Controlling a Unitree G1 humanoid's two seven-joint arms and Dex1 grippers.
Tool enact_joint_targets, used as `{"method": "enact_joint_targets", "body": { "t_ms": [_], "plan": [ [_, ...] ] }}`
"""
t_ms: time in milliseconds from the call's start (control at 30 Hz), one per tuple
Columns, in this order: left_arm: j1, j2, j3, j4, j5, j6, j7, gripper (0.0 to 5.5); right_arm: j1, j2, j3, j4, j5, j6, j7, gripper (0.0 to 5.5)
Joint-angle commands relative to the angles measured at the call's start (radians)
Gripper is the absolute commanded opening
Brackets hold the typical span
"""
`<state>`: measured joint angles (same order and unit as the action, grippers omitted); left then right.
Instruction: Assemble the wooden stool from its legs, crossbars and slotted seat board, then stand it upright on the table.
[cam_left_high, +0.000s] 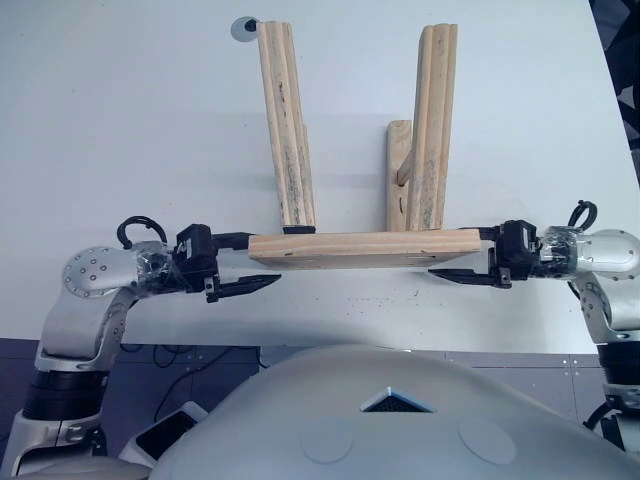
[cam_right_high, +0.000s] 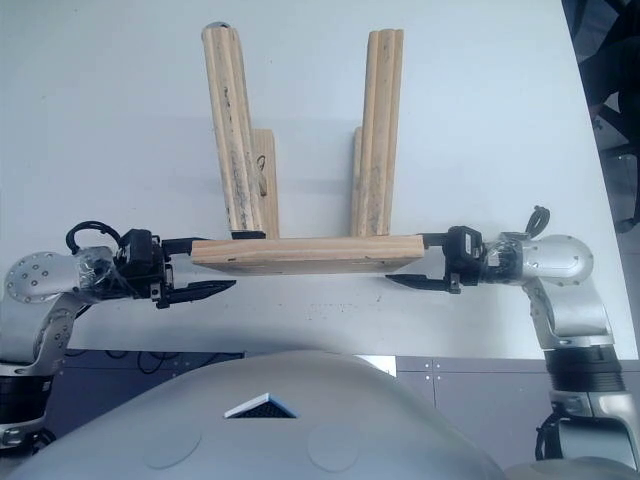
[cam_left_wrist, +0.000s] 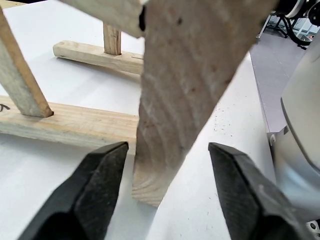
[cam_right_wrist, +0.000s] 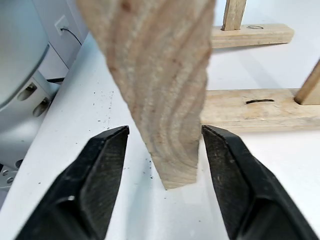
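Seat board (cam_left_high: 365, 248) stands on edge by the table's (cam_left_high: 120, 130) near edge. The legs (cam_left_high: 288, 130) run away beyond the board, with open tabletop off both its ends. Left gripper (cam_left_high: 255, 262) and right gripper (cam_left_high: 465, 254) are half open, each straddling a board end, unclamped. Both forearms are level, pointing inward at the board.

The end of the seat board (cam_left_wrist: 185, 75) stands on edge between the left gripper's (cam_left_wrist: 167, 145) spread black fingers (cam_left_wrist: 100, 175), with a gap on each side. Behind it, two legs (cam_left_wrist: 75, 125) lie on the white table (cam_left_wrist: 200, 205), with a crossbar (cam_left_wrist: 112, 40) rising from each.
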<state>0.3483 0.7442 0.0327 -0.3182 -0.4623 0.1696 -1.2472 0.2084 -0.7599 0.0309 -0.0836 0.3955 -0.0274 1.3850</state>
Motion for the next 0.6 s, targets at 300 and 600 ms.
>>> {"method": "enact_joint_targets", "body": {
  "t_ms": [300, 600],
  "plan": [
    [-0.057, 0.022, -0.01, -0.214, -0.157, 0.284, 0.137, 1.56, -0.022, -0.02, -0.017, 0.0, 0.024, 0.024, 0.017, 1.41],
    [-0.29, 0.339, 0.152, -0.208, -1.194, 0.826, 0.381, 1.56, -0.351, -0.305, -0.199, -0.178, 0.695, 0.88, -0.085, 1.41]
  ]
}}
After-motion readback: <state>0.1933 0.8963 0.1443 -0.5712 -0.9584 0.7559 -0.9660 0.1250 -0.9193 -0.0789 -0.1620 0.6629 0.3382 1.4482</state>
